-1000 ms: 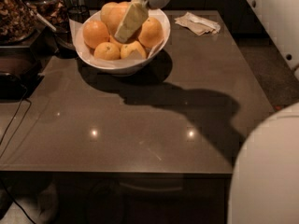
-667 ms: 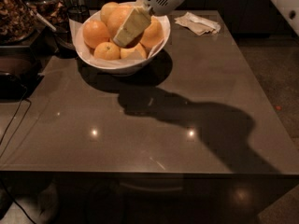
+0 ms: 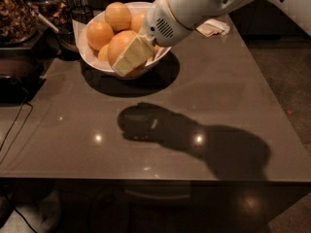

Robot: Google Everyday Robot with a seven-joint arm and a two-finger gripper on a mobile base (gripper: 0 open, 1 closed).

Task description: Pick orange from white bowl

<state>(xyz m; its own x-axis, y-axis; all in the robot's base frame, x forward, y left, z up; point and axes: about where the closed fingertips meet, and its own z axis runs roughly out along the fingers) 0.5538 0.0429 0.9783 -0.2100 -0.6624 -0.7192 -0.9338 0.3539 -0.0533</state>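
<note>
The white bowl (image 3: pixel 92 59) stands at the back left of the dark table and holds several oranges. My gripper (image 3: pixel 124 58) hangs over the bowl's front rim, above the fruit. A large deep-orange orange (image 3: pixel 119 42) sits between its fingers; one cream finger (image 3: pixel 132 57) lies across the fruit's front and the other is hidden behind it. The white arm reaches in from the upper right. Its shadow falls on the table well in front of the bowl.
A crumpled white napkin (image 3: pixel 212 28) lies at the back right. A dark wire cup (image 3: pixel 80 14) and jars of brown food (image 3: pixel 17 13) stand left of the bowl. A black cable (image 3: pixel 14 125) runs along the left edge. The table's front edge (image 3: pixel 146 177) is near.
The gripper has moved toward the bowl's front rim with a large orange between its fingers. Its shadow has slid forward onto the table.
</note>
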